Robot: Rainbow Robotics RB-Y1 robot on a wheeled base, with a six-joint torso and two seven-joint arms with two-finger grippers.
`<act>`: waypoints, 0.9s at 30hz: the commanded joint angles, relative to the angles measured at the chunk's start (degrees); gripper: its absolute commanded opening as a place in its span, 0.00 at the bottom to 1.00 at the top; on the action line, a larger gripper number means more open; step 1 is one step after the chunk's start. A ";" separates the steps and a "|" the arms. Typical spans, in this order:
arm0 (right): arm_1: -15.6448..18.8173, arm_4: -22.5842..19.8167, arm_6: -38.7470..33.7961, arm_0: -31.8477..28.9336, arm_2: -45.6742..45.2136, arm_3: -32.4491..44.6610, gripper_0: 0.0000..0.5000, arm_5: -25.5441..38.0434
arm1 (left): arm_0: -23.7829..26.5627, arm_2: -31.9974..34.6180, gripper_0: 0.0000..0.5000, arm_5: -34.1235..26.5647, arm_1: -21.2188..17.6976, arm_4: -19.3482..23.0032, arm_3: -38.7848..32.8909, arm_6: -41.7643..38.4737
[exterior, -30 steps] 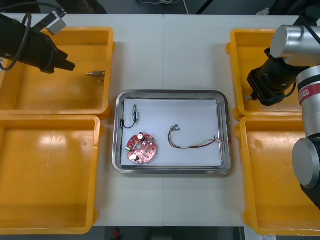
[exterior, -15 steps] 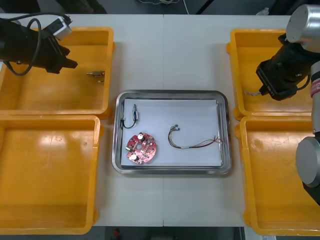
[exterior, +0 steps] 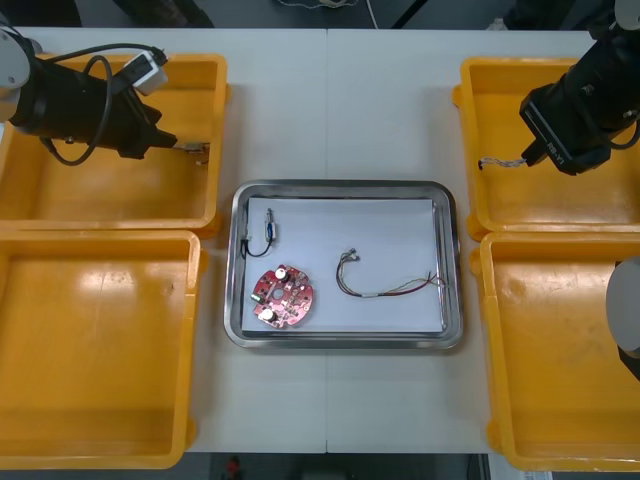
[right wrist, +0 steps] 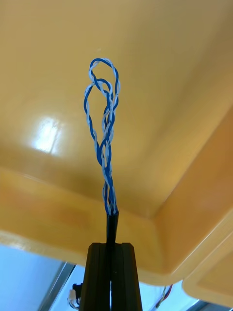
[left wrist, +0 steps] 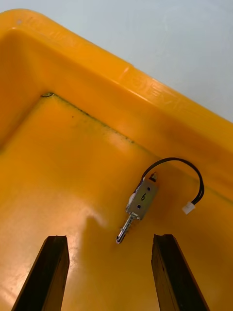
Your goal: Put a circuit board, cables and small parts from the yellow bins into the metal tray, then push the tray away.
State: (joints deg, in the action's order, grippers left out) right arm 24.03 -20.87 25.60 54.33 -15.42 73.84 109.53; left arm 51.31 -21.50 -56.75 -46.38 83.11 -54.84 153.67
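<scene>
My left gripper (exterior: 166, 141) hangs open over the far left yellow bin (exterior: 60, 200), just left of a small metal part (exterior: 192, 150). In the left wrist view that part (left wrist: 141, 199), with its short black cable, lies on the bin floor a little beyond my open gripper (left wrist: 109, 239). Over the far right yellow bin (exterior: 560, 205), my right gripper (exterior: 535, 152) is shut on a twisted blue and white cable (exterior: 500, 162). The cable (right wrist: 104, 136) stands out looped from the shut gripper (right wrist: 111, 245). The metal tray (exterior: 345, 186) holds a red circuit board (exterior: 282, 296), a red and yellow cable (exterior: 385, 283) and a small metal part (exterior: 268, 230).
The near left bin (exterior: 90, 350) and near right bin (exterior: 560, 370) lie on either side of the tray. Bare table runs beyond the tray between the two far bins.
My left gripper has moved right, close to the small metal part in its bin. My right gripper has lifted and shifted right, carrying the blue and white cable off the bin floor.
</scene>
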 commanded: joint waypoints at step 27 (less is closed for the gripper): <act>8.23 -18.68 53.67 4.91 17.62 20.37 0.00 0.47 | 2.74 -5.04 1.00 8.85 5.68 -4.18 2.11 1.33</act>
State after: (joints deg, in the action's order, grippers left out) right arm 29.80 -38.64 76.54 56.43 -0.37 90.65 109.63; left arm 51.31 -22.35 -51.06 -41.06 77.80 -52.62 153.67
